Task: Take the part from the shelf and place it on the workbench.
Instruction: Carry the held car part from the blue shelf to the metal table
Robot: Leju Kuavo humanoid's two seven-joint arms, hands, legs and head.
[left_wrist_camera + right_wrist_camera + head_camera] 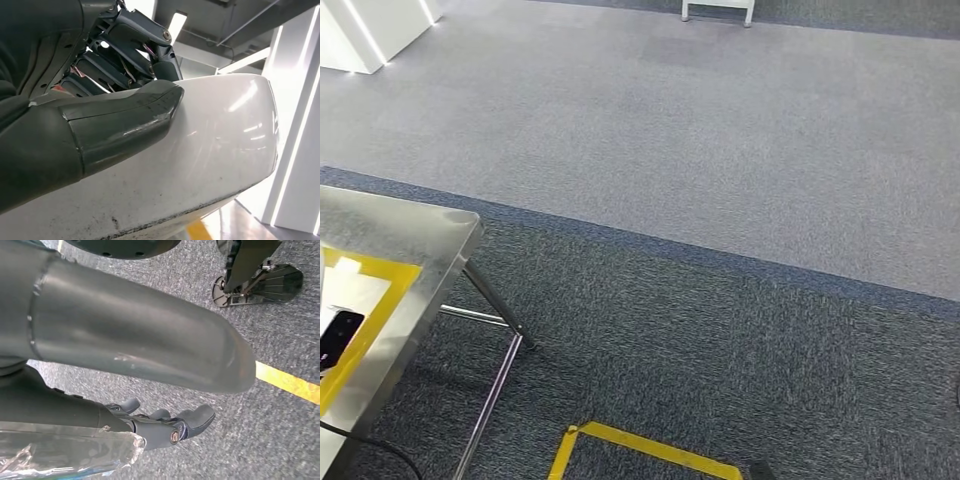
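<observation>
Hands first: your left hand (113, 100) is gripping the part (211, 160), a big glossy white curved piece, with the thumb laid across its top face and the dark fingers wrapped behind its edge. Your right hand (162, 385) hangs over the carpet (264, 440), fingers loosely curled and holding nothing. From the head view you've got the steel worktop (410, 240) off to the left with a yellow-taped patch on it, plus yellow floor tape (652, 448) on the dark carpet.
</observation>
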